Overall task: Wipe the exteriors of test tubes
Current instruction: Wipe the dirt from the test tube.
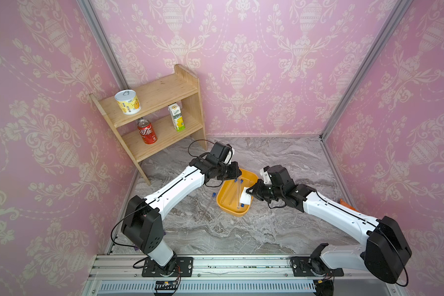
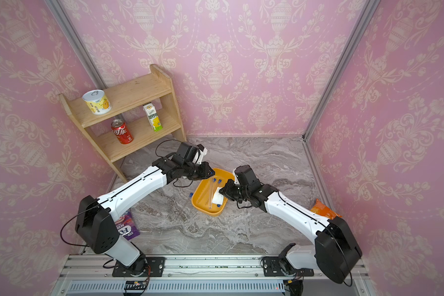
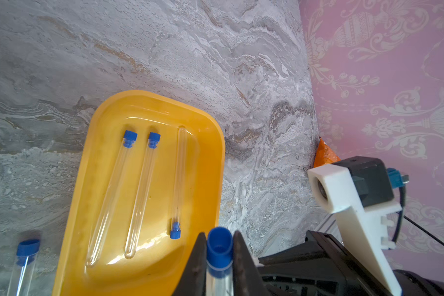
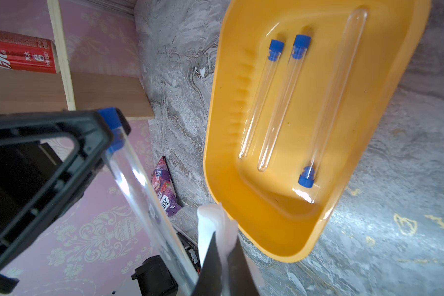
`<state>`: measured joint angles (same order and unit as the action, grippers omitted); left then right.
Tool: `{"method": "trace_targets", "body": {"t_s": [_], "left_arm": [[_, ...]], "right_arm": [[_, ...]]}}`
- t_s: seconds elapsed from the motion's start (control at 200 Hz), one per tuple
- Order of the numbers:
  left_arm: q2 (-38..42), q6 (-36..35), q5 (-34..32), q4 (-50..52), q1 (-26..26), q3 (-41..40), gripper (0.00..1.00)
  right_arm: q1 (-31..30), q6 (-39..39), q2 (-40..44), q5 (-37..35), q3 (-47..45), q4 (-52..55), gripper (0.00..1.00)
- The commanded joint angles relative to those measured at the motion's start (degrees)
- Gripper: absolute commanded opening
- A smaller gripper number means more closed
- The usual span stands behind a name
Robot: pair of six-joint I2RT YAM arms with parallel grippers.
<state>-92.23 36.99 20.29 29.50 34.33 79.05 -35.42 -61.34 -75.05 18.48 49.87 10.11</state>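
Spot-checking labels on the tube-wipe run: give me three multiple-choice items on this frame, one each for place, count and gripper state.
1. Where does the loose test tube lie?
A) on the table, beside the yellow tray
B) inside the tray
C) across the tray's rim

2. How many test tubes lie in the tray?
A) two
B) three
C) five

3. What does the right gripper hold?
A) nothing
B) a test tube
C) the white pad

1A: it lies on the marble next to the tray.
2B: three show in both wrist views.
3C: the pad is pinched in its shut jaws; the left gripper grips the capped tube.
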Motion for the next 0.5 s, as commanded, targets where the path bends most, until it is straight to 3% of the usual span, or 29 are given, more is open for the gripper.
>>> {"method": "trace_targets", "body": {"t_s": [0.0, 0.495], "left_arm": [[1.3, 1.4, 1.6, -1.4, 0.7, 0.9, 0.13], [1.5, 2.0, 1.8, -2.5, 1.4, -0.6, 0.13]], "right_arm": [[-0.4, -2.1, 0.5, -1.2, -0.3, -1.9, 0.00], [1.5, -3.7, 0.3, -0.5, 3.2, -3.2, 0.00]]}}
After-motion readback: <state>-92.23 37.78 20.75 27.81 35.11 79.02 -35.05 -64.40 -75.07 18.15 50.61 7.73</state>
